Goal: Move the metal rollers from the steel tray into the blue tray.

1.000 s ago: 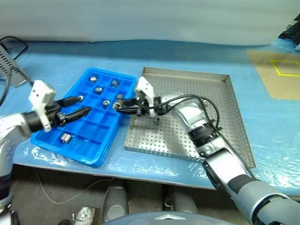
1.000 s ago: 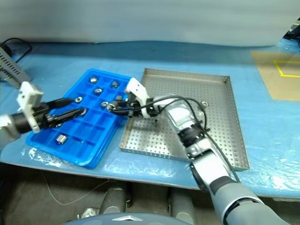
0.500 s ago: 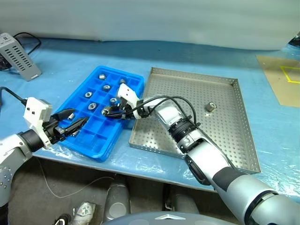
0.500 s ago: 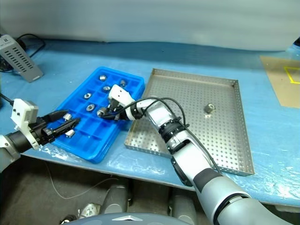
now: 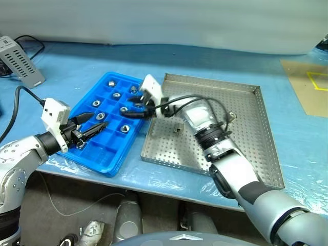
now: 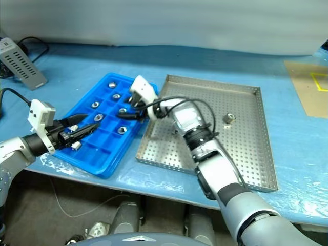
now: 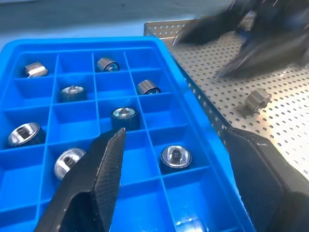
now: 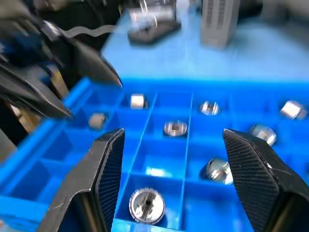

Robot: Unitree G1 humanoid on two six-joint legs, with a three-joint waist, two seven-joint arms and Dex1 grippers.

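Right gripper (image 5: 137, 108) hangs over the blue tray (image 5: 82, 154) near its edge beside the steel tray (image 5: 266, 148), fingers apart, nothing between them; right wrist view looks down on a roller sitting in the compartment beneath. Judged a drop-off just made. Left gripper (image 5: 91, 128) hovers low over the blue tray's near-left end, fingers apart, empty. Metal rollers (image 5: 125, 128) sit one to a compartment across the blue tray, several with hole upward, some tipped on their sides. Two remain on the steel tray's perforated floor: one (image 5: 178, 128) near the left rim, apparently lying on its side, another (image 5: 231, 116) further right, its axis hard to read. Next move calls for the right arm swinging back over the nearer roller.
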